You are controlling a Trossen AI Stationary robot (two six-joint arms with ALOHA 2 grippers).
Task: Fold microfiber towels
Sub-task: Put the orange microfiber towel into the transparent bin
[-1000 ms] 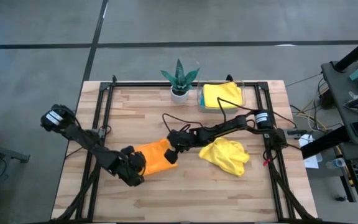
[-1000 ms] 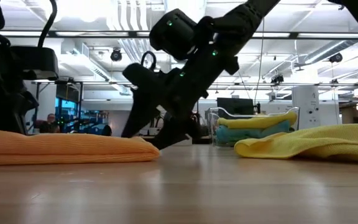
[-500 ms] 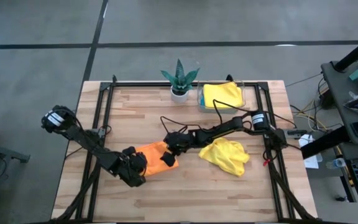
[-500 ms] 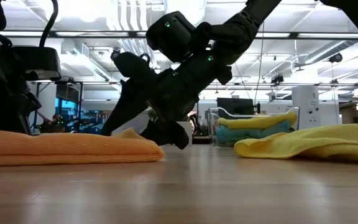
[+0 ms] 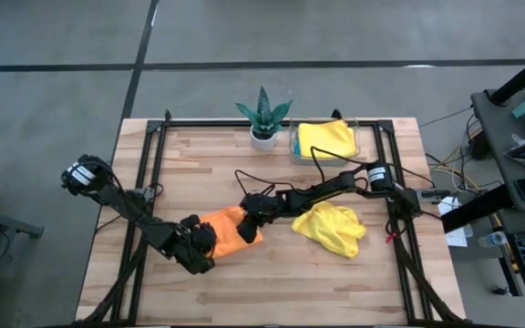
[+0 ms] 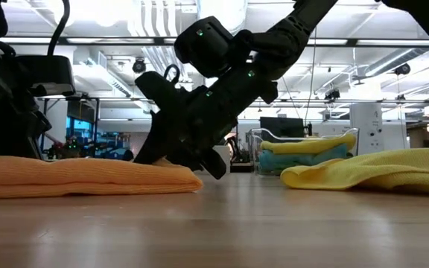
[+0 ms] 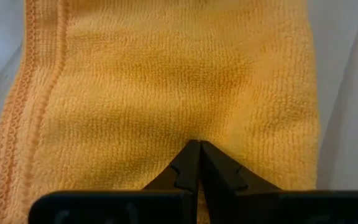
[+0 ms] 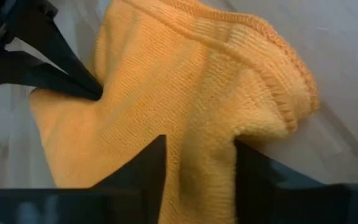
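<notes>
With folded towels [image 5: 324, 137] already sitting in the tray at upper centre, the closed left gripper [image 5: 204, 239] is pinning the orange towel [image 5: 226, 230] at centre-left while the right gripper [image 5: 247, 217] is gripping its edge, leaving the crumpled yellow towel [image 5: 332, 228] unfolded on the counter [image 5: 290, 287]

A grey floor [image 5: 53, 36] surrounds the wooden table [image 5: 272, 282], under bright ceiling strip lights [image 6: 155, 18].

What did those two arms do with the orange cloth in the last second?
The right gripper slid onto the orange towel's edge and its fingers began closing around a raised fold. The left gripper stayed shut, pressing the towel's other side. The loose yellow towel and the tray did not move.
</notes>
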